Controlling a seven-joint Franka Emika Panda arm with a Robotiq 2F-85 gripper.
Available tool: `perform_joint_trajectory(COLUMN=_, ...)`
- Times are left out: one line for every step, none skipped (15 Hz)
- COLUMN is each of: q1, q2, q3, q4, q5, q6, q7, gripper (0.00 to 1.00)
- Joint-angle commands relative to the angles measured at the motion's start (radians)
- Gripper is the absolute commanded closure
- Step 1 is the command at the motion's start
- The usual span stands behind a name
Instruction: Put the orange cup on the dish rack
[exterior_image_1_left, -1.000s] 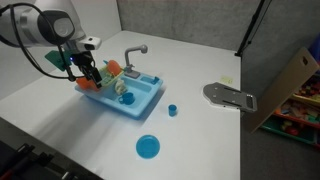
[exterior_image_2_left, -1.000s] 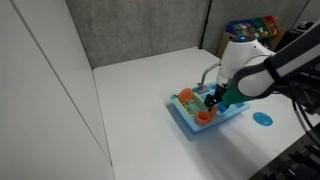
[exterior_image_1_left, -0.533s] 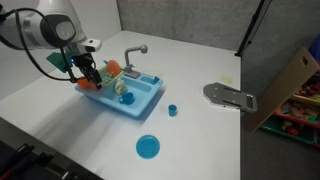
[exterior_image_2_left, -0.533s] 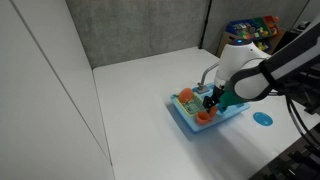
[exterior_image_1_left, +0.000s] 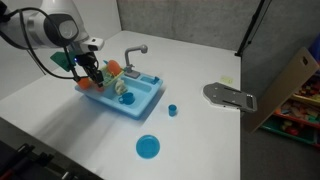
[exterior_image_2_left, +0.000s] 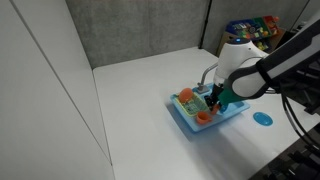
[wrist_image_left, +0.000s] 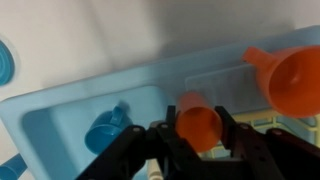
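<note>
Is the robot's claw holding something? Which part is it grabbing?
Yes. The gripper holds the orange cup by its sides, one finger on each side.

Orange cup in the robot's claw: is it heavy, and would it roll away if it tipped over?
Probably light: the orange cup looks like thin toy plastic. Its smooth round sides might slip between the fingers of the gripper. Tipped on its side, it would likely roll.

Dish rack (wrist_image_left: 288, 122) apparently cropped by frame edge
</note>
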Motion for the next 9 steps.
perform_joint_trajectory(q1=0.026, q2=-0.003, q3=-0.024, q4=0.052, q5=0.017, q6=-0.06, q7=0.024, gripper=0.83)
perform_joint_trajectory(q1=0.026, q2=-0.007, q3=-0.023, q4=0.065, q5=0.02, q6=-0.076, q7=0.026, gripper=0.83)
perform_joint_trajectory(q1=0.028, q2=-0.009, q3=-0.021, q4=0.083, q5=0.022, q6=-0.1, q7=0.033, gripper=0.83)
perform_joint_trajectory(q1=0.029, q2=-0.011, q3=-0.02, q4=0.102, q5=0.021, q6=-0.123, q7=0.042, gripper=0.83)
perform_joint_trajectory(q1=0.032, q2=-0.013, q3=-0.02, q4=0.119, q5=0.016, q6=-0.142, q7=0.052, gripper=0.83)
perform_joint_trajectory(q1=0.033, q2=-0.015, q3=-0.018, q4=0.139, q5=0.015, q6=-0.164, q7=0.059, gripper=0.83)
perform_joint_trajectory(q1=0.035, q2=-0.016, q3=-0.015, q4=0.161, q5=0.013, q6=-0.189, q7=0.068, gripper=0.83)
perform_joint_trajectory(q1=0.036, q2=-0.013, q3=-0.013, q4=0.184, q5=0.011, q6=-0.212, q7=0.076, gripper=0.83)
perform_joint_trajectory(q1=0.037, q2=-0.008, q3=-0.011, q4=0.209, q5=0.011, q6=-0.236, q7=0.084, gripper=0.83)
